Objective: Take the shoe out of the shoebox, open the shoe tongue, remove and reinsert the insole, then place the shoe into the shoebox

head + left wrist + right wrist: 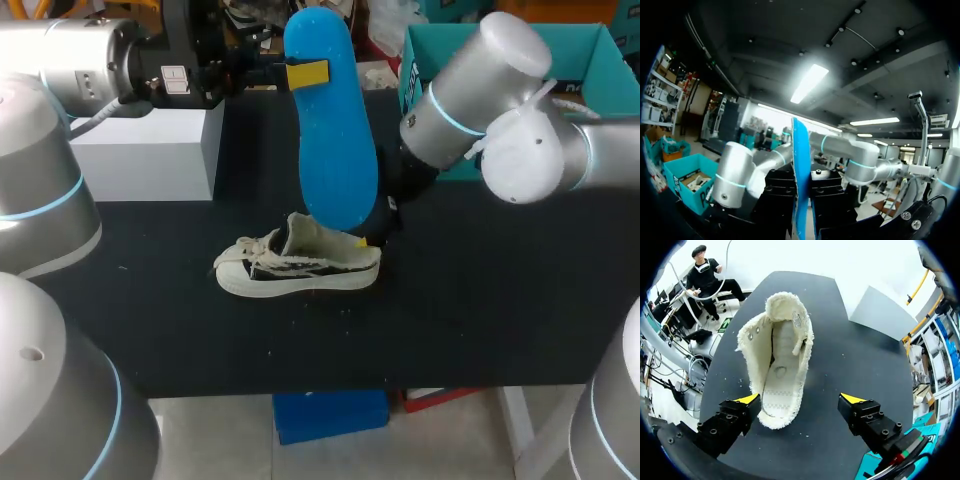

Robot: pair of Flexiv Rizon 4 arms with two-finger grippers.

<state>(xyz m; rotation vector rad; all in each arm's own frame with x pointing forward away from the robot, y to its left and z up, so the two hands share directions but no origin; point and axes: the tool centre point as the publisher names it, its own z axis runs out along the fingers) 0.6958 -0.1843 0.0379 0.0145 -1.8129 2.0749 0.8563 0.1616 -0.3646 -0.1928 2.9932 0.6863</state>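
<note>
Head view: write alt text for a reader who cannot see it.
The left gripper holds a blue insole upright over a white shoe on the black table. The right arm extends to the shoe's heel, with the teal shoebox behind it.

Blue insole, cream black-striped shoe
</note>
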